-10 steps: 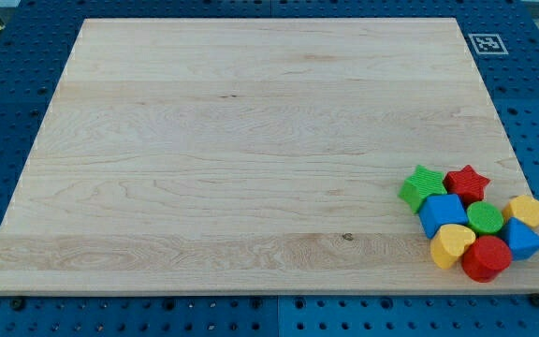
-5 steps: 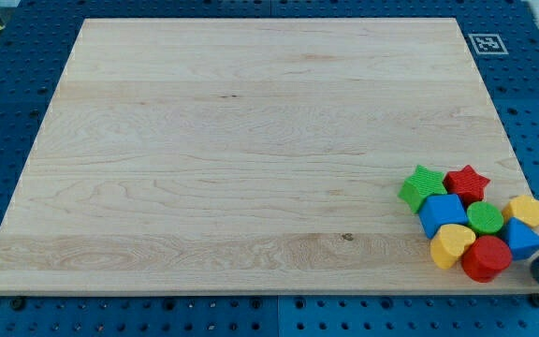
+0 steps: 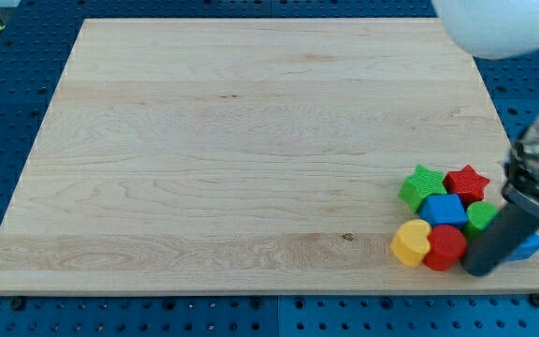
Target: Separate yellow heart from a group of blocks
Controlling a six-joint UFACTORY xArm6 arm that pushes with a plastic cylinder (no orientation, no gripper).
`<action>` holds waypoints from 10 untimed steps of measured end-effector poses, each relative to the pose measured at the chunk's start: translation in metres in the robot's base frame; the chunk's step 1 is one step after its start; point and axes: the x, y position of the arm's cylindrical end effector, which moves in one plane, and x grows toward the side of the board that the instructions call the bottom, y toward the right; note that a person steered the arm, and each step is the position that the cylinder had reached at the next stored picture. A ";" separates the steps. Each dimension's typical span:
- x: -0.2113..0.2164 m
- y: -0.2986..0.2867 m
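The yellow heart (image 3: 410, 242) lies at the left end of a cluster near the board's bottom right corner, touching a red cylinder (image 3: 445, 248). Above them sit a green star (image 3: 422, 186), a red star (image 3: 466, 182), a blue cube (image 3: 444, 211) and a green cylinder (image 3: 480, 216). A blue block (image 3: 530, 247) shows partly behind the rod. My tip (image 3: 480, 271) stands just right of the red cylinder, against it. The rod hides the blocks at the cluster's right.
The wooden board (image 3: 251, 150) rests on a blue pegboard. A square marker (image 3: 485, 43) sits at the board's top right corner. The arm's white and dark body (image 3: 531, 112) fills the view's right edge.
The rod has come in from the right edge and moved left into the cluster. The yellow heart and red cylinder have slid left. The yellow block at the right is now hidden.
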 end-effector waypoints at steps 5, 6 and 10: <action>0.010 -0.020; 0.010 -0.020; -0.015 -0.105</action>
